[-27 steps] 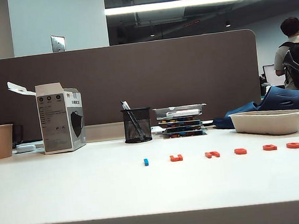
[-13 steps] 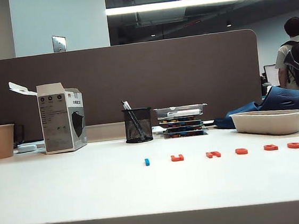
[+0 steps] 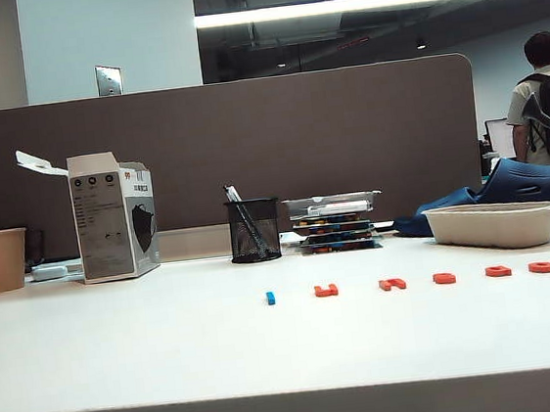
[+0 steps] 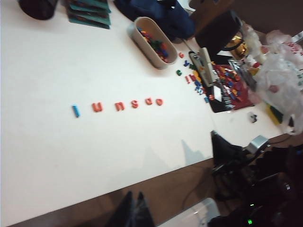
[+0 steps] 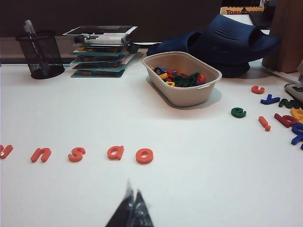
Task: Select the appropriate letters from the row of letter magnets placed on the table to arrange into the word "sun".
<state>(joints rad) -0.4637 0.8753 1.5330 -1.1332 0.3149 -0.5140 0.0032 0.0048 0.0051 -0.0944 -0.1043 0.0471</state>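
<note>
Table (image 3: 124, 360): a big white table with a pale front edge. A brown-grey wall panel (image 3: 346, 130) stands behind it.
Row of letter magnets (image 4: 118, 105): six small flat pieces lie in a line on the table. From above they read "l u n s a o".
Blue letter (image 4: 75, 110): the "l" at one end of the row. It is the only blue one.
Letter u (image 4: 97, 107): orange-red, just beside the blue one.
Letter n (image 4: 119, 105): orange-red, between the u and the s.
Letter s (image 5: 76, 154): orange-red, between the n and the a.
Letters a and o: the a (image 5: 115, 152) and the o (image 5: 144, 155) are orange-red and end the row.
Left claw (image 4: 134, 210): it hangs high above the front edge of the table, well apart from the row. Its dark tips sit close together and look closed. It holds nothing.
Right claw (image 5: 131, 210): it sits low, near the front of the table, close to the o. Its tips are pressed together, closed, and hold nothing.
Tray (image 5: 182, 92): a pale oval tray behind the row, full of mixed colour letters.
Loose letters (image 5: 279, 111): red, blue, green and yellow ones lie beside the tray.
Pen cup (image 3: 253, 230): black mesh, with pens inside.
Box (image 3: 114, 218): white, flap open; the print is too small to read.
Paper cup (image 3: 1, 259): brown, at the far left.
Writing: the brand name "Toblerone" can be made out, partly cut off, on a yellow box at the back.
</note>
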